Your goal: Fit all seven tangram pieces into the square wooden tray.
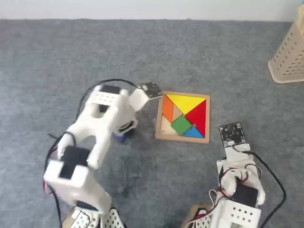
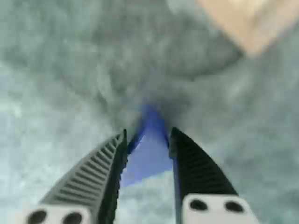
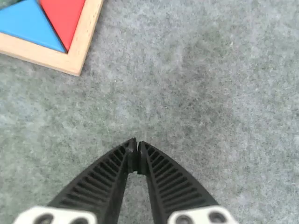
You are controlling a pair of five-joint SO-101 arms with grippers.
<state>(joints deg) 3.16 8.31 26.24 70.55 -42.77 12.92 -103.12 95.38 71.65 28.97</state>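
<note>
The square wooden tray [image 1: 183,139] lies on the grey carpet. It holds a yellow triangle [image 1: 184,102], a red triangle [image 1: 199,116], an orange piece [image 1: 168,109], a green square [image 1: 181,125] and a light blue triangle [image 1: 194,133]; bare wood shows by the orange piece. A dark blue piece [image 2: 148,151] lies on the carpet left of the tray, also visible under the left arm [image 1: 122,137]. My left gripper [image 2: 147,140] is down on it, one finger against each side. My right gripper [image 3: 137,151] is shut with nothing in it, over carpet near the tray's corner [image 3: 70,63].
A beige perforated basket [image 1: 289,52] stands at the back right. The left arm [image 1: 95,128] stretches over the carpet left of the tray, and the right arm [image 1: 237,190] sits at the front right with its cable beside it. A tray corner [image 2: 243,18] lies beyond the left gripper.
</note>
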